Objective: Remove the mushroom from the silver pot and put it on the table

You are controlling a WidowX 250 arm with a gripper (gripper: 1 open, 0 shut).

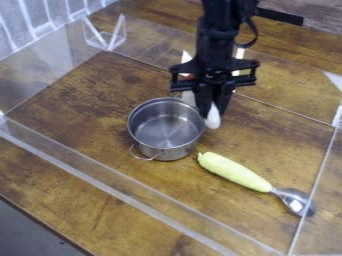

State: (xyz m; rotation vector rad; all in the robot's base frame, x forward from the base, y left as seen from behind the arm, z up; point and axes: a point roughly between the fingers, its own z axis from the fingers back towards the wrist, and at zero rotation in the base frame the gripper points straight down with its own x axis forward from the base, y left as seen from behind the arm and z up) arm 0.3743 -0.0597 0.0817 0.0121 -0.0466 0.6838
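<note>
- No brand, label or writing can be read anywhere in the view.
- One silver pot (164, 129) stands left of centre on the table (80, 105), upright, mouth up; its inside shows only bare metal, and a small handle sticks out at its lower left rim.
- One gripper (214, 108) hangs just right of the pot, pointing straight down, its dark fingers (205, 100) pressed in on the one mushroom (214, 117).
- The mushroom is outside the pot, above the wood just beside the pot's right rim; a pale whitish end shows at the fingertips and another pale part left of the fingers, so its long axis appears to slant down to the right. The cap cannot be made out.
- One yellow-green corn-like piece (234, 170) lies lower right, its long axis slanting down to the right, ending at one metal spoon end (295, 205).
- Clear acrylic walls (94, 170) edge the table.
</note>
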